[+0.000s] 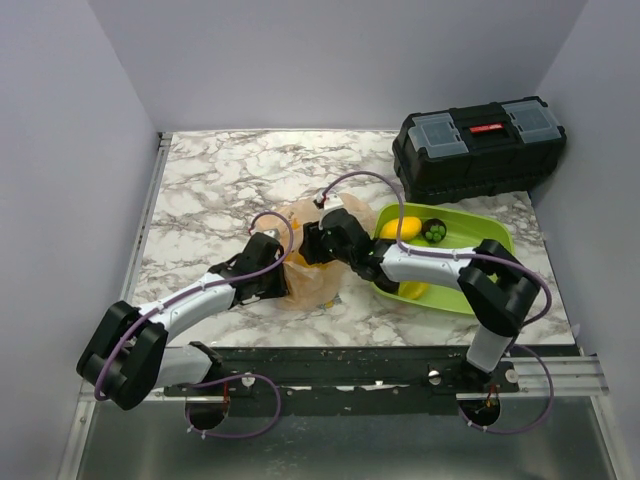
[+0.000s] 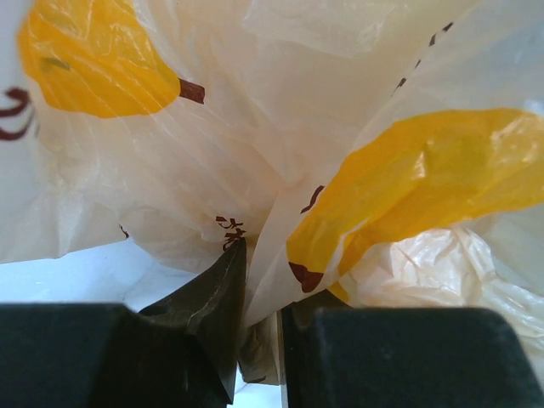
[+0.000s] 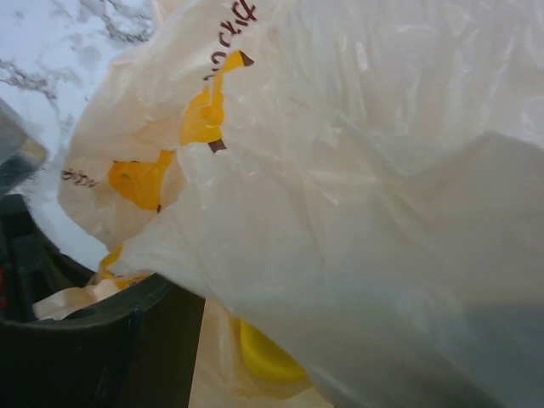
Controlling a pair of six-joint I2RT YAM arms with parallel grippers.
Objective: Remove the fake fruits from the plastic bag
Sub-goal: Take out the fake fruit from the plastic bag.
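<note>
The peach-orange plastic bag (image 1: 312,280) lies crumpled on the marble table between my two arms. My left gripper (image 1: 284,268) is at its left edge. In the left wrist view this gripper (image 2: 265,336) is shut on a fold of the plastic bag (image 2: 255,170). My right gripper (image 1: 312,243) reaches into the bag from the right. In the right wrist view, bag film (image 3: 365,212) drapes over it and only one black finger (image 3: 85,340) shows. A yellow fake fruit (image 3: 268,357) lies inside the bag beside that finger. Whether the jaws touch it is hidden.
A lime-green tray (image 1: 478,240) sits right of the bag. It holds a yellow fruit (image 1: 404,228), a dark round one (image 1: 435,232) and another yellow piece (image 1: 413,290) by my right forearm. A black toolbox (image 1: 480,145) stands at the back right.
</note>
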